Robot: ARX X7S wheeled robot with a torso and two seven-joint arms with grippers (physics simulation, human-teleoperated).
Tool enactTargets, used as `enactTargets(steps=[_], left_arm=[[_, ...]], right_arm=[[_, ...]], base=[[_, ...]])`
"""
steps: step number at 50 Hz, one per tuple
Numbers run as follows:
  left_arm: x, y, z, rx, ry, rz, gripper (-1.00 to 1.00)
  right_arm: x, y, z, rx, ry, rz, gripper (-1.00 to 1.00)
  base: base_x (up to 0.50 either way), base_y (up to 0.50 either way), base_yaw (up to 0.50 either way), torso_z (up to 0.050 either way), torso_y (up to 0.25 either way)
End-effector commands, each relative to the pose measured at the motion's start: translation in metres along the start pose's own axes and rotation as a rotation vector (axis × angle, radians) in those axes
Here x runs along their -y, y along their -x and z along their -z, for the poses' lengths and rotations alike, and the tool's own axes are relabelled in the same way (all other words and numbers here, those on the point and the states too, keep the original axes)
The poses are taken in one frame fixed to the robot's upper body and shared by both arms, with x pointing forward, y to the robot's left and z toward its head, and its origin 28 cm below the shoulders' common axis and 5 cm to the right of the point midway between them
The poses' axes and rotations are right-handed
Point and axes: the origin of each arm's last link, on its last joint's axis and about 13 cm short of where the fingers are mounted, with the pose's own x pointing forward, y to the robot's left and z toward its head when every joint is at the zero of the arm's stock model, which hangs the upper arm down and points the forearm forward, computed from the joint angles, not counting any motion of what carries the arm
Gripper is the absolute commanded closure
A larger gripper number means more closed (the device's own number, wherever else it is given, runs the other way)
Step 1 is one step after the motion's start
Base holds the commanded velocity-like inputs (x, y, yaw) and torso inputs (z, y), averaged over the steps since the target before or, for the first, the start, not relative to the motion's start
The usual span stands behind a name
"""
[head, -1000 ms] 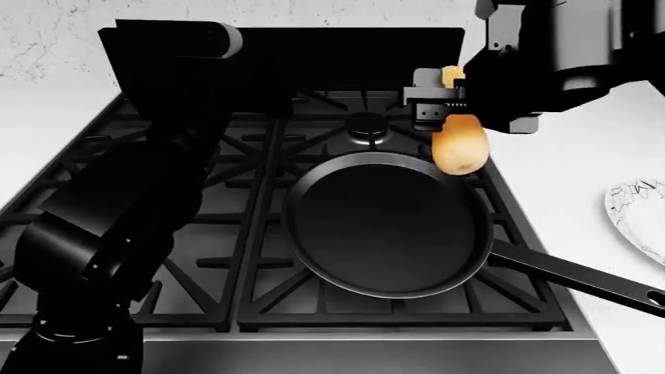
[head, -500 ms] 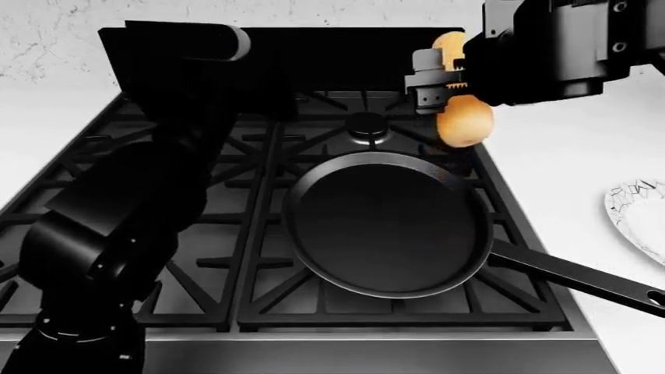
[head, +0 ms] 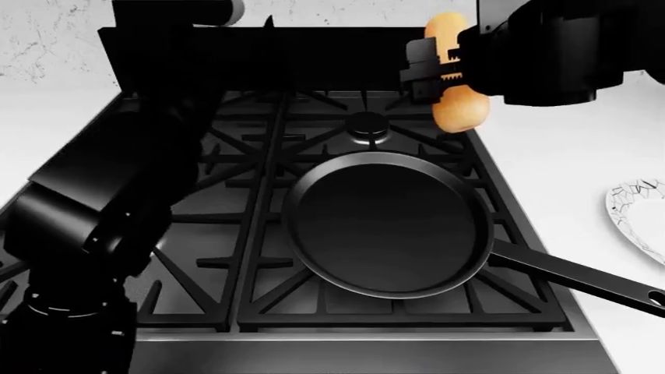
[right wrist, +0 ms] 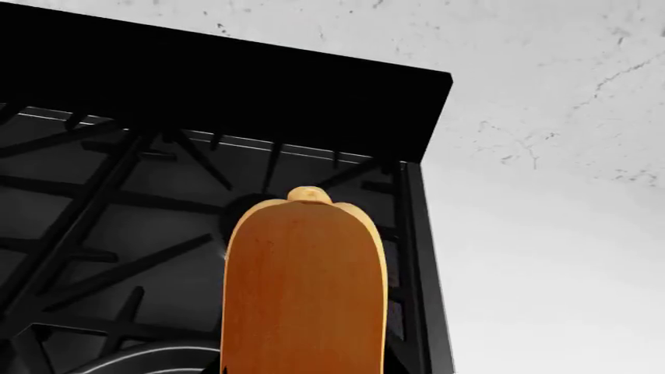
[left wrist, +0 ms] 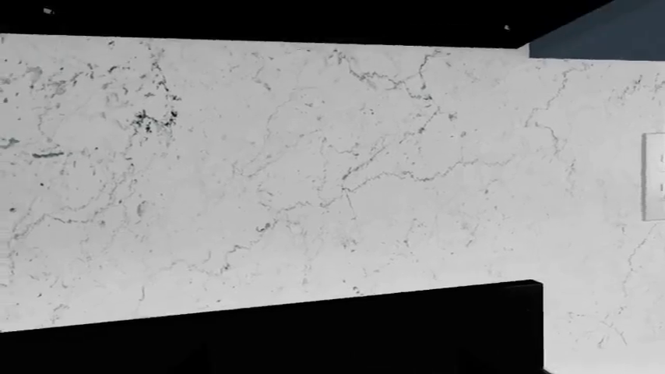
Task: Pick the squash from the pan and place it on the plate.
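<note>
My right gripper [head: 441, 72] is shut on the orange-tan squash [head: 459, 109] and holds it upright in the air above the stove's back right corner, beyond the pan's far rim. The squash fills the lower middle of the right wrist view [right wrist: 304, 288]. The black pan [head: 387, 226] sits empty on the stove's right burners, its handle [head: 582, 276] pointing to the front right. The white plate [head: 639, 214] with black crack lines shows partly at the right edge, on the counter. My left arm [head: 114, 195] is raised at the left; its gripper shows at the upper left of the head view.
The black gas stove with grates [head: 260, 195] has a raised back panel [head: 311, 54]. White marble counter [head: 561, 148] lies right of the stove. The left wrist view shows the marble backsplash [left wrist: 311, 171], a wall outlet [left wrist: 655, 175] and part of the black back panel.
My right gripper has lifted the squash higher and slightly back, away from the pan's rim. The left arm has shifted a little upward.
</note>
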Motion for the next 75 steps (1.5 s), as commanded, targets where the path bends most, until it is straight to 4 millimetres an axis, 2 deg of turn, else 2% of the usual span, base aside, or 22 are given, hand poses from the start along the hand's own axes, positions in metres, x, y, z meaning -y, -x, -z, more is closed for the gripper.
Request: enactTargets(steps=[1,39,75], left_arm=[[-0.0008,-0.0025,-0.0056,0.021,-0.013,0.0,-1.0],[0.0014,-0.004,-0.0046,0.019,-0.011,0.012,-1.0],[0.0026,-0.0027,-0.0037,0.017,-0.008,0.018,-1.0]], right_arm=[[0.0017,0.0015,-0.0027,0.038,0.002,0.008,1.0],[0.0027,0.0014,-0.0006,0.037,-0.008,0.011,1.0],[0.0019,0.0012,-0.0002,0.037,-0.009,0.007,1.0]], base=[[0.0,0.0,0.0,0.0,0.0],[0.0,0.0,0.0,0.0,0.001],[0.0,-0.24,0.0,0.0,0.001]])
